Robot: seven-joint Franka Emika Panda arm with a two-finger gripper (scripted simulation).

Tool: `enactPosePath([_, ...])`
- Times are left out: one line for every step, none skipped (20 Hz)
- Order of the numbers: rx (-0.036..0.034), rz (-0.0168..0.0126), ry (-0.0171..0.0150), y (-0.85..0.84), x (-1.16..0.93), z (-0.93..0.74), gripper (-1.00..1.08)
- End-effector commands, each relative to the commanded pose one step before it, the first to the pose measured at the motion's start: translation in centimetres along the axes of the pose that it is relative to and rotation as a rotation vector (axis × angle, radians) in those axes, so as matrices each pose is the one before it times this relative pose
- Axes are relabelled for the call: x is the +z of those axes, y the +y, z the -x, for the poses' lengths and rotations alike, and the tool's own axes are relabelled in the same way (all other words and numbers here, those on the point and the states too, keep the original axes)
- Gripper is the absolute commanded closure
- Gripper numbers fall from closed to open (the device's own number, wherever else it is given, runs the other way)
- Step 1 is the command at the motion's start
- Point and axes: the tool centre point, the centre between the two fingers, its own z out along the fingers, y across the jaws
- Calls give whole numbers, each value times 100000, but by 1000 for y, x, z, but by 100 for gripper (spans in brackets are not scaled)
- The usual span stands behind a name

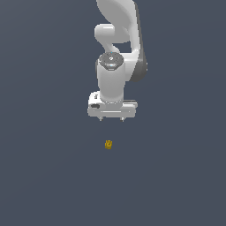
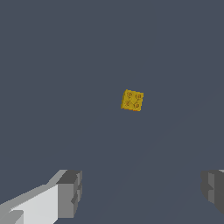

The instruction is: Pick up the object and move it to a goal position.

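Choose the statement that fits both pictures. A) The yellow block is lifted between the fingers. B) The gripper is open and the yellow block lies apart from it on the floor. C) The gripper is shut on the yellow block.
B: the gripper is open, its fingers spread wide, and the yellow block lies apart, untouched, on the floor.

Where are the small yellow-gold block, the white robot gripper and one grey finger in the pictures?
small yellow-gold block (image 2: pixel 132 100): wrist view, middle of its marked top face.
white robot gripper (image 1: pixel 112 119): exterior view, midway between its two fingertips.
grey fingers (image 2: pixel 70 194): wrist view, the side of one finger.
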Motion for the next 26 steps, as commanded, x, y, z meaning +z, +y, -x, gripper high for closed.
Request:
enactPosePath([0,0,0,1,0,0,-92])
enactPosePath([-89,40,-10,-19,-14,2,-92])
enactPosePath([-320,142,-37,-95,-37,6,-92])
enactPosePath([-506,224,-58,-139,-65,11,-92])
enactPosePath([-708,312,-80,-190,-94,19,-92])
enactPosePath([-928,405,-102,-246,-129,31,-92])
enactPosePath([-991,424,-106,-255,-148,44,-92])
enactPosePath([-811,336,-83,-200,-131,49,-92])
enactPosePath([-623,246,-61,-147,-110,50,-92])
enactPosePath([-419,152,-38,-91,-83,47,-92])
enactPosePath([-187,55,-15,-33,-45,33,-92])
enactPosePath([0,0,0,-9,2,6,-92])
enactPosePath([202,-79,20,57,35,-22,-92])
enactPosePath([258,-66,18,40,69,-56,-92])
enactPosePath([318,-61,19,38,99,-89,-92])
enactPosePath([392,-60,21,42,129,-121,-92])
enactPosePath([469,-63,23,45,162,-152,-92])
enactPosePath([560,-71,27,53,196,-183,-92])
enactPosePath([663,-88,33,63,232,-211,-92])
enactPosePath([776,-107,39,76,270,-240,-92])
enactPosePath([888,-124,45,90,309,-268,-92])
enactPosePath([988,-134,50,101,347,-295,-92])
enactPosePath([1077,-139,54,106,387,-322,-92])
enactPosePath([1174,-144,58,114,428,-347,-92])
enactPosePath([1274,-151,63,123,471,-371,-92])
enactPosePath([1377,-157,68,133,516,-394,-92])
